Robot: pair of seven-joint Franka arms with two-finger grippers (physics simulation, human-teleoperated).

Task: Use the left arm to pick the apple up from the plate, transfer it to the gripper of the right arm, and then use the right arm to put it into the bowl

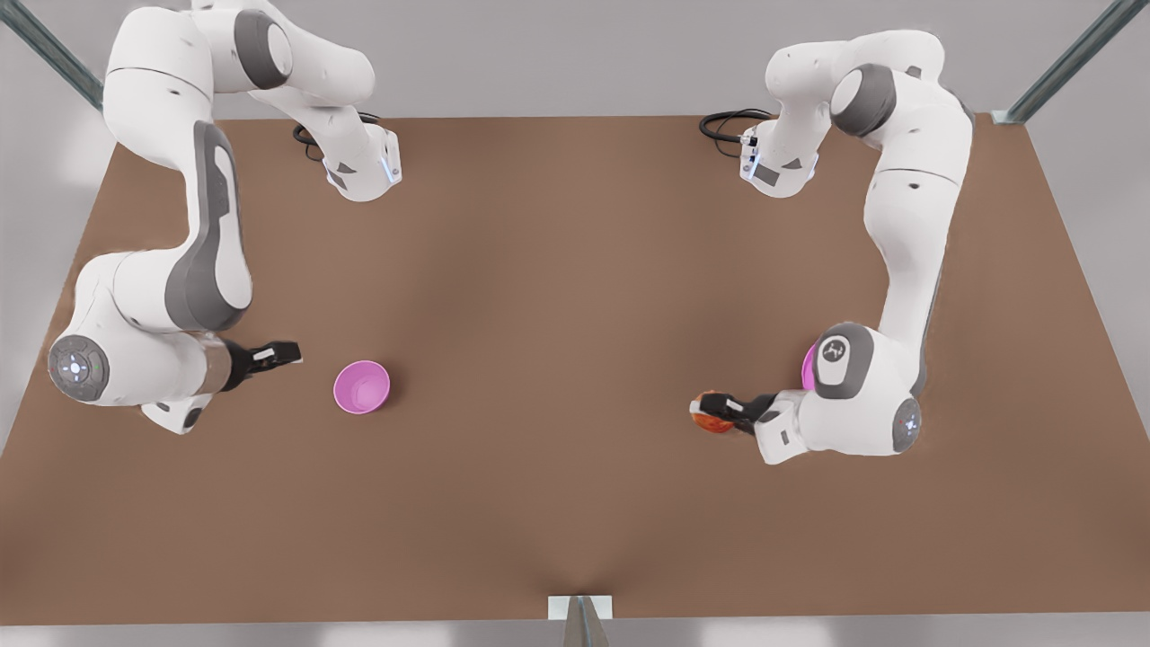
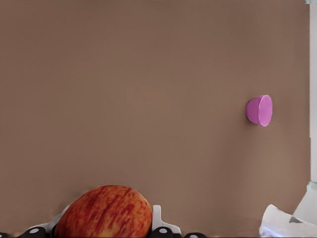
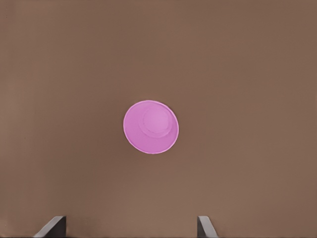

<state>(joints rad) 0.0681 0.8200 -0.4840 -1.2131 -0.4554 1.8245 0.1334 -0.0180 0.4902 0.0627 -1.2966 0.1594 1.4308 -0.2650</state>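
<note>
Apple lifted and held, handover not yet made.

The apple [image 1: 714, 415] sits clenched in the left hand [image 1: 719, 412], off the plate [image 1: 809, 367] (a pink sliver behind that arm), likely raised for the transfer. The right hand [image 1: 286, 353], fingers apart, waits near the bowl [image 1: 362, 386] over the table [image 1: 575, 270], well apart from the fruit. One apple, one plate, one bowl, two arms.
</note>
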